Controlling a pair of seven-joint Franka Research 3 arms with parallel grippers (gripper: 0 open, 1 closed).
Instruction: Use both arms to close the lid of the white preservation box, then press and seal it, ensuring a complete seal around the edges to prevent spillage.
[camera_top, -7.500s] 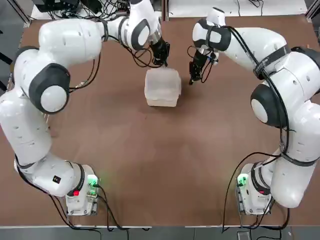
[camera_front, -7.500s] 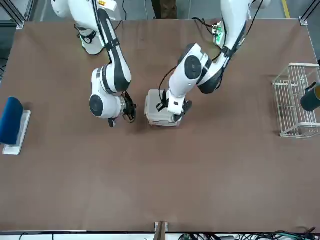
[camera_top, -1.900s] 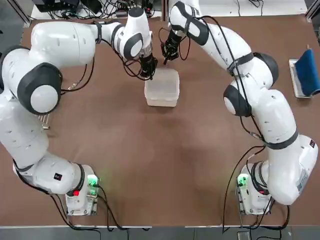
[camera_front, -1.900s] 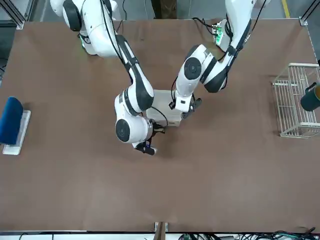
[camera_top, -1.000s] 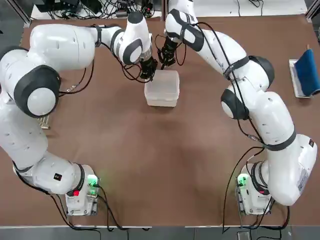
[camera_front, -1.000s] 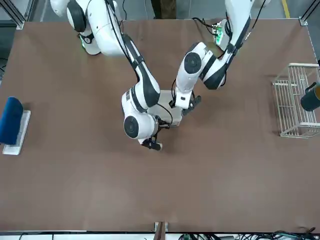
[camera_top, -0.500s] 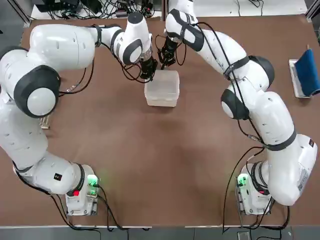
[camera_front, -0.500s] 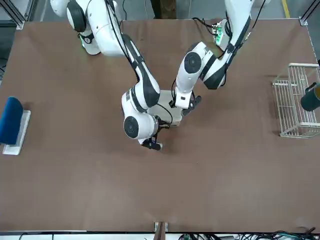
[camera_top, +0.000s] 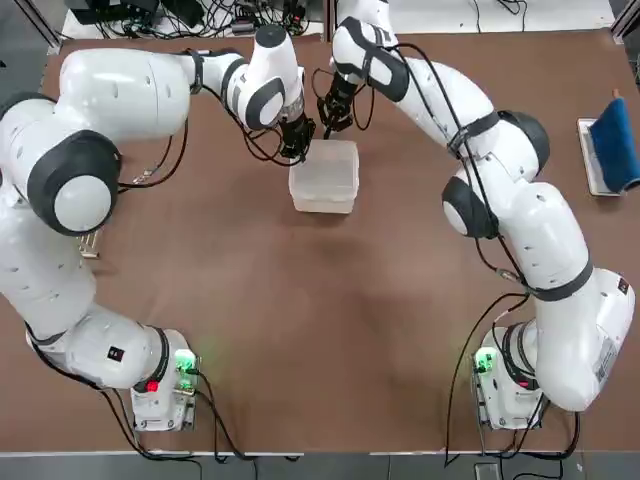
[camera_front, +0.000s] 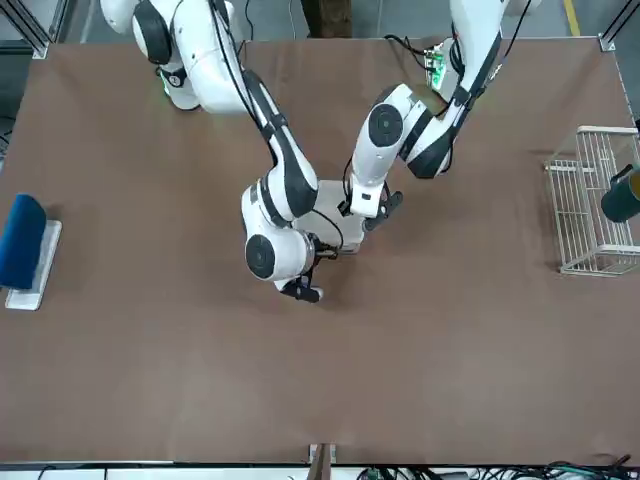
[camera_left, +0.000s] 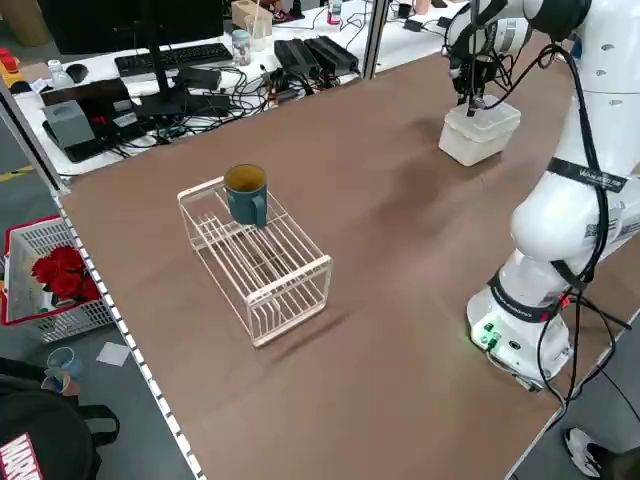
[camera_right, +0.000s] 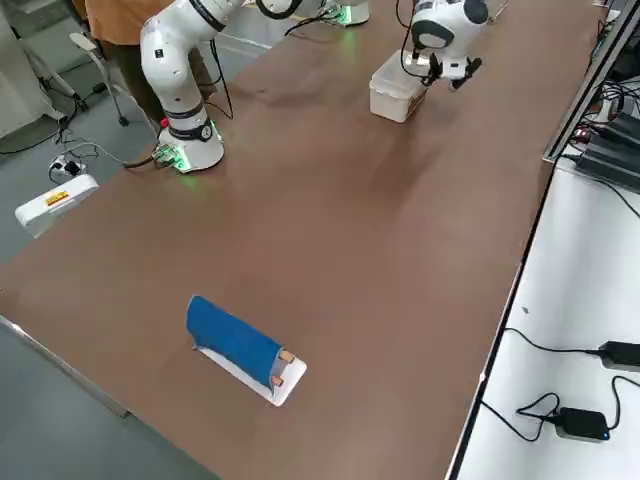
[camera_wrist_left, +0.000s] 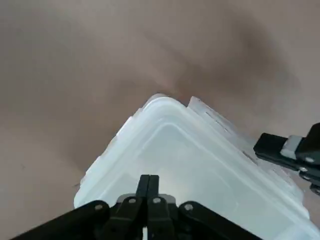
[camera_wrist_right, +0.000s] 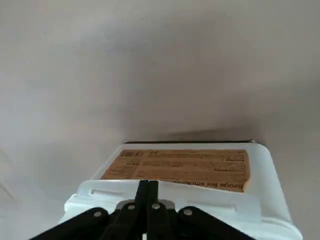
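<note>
Both shut pincers, left pincer (camera_wrist_left: 148, 186) and right pincer (camera_wrist_right: 147, 189), on closed translucent white preservation box (camera_top: 324, 176).

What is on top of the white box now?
The lid lies closed on the white box. Both shut grippers, the left gripper and the right gripper, sit at its far edge. What is inside the box cannot be seen through the lid.

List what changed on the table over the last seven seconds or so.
The right hand swung from beside the box round to its far edge. The left hand shifted slightly along the far left corner. Both stayed shut, pressing the lid. The box, the rack and the blue item did not move.
</note>
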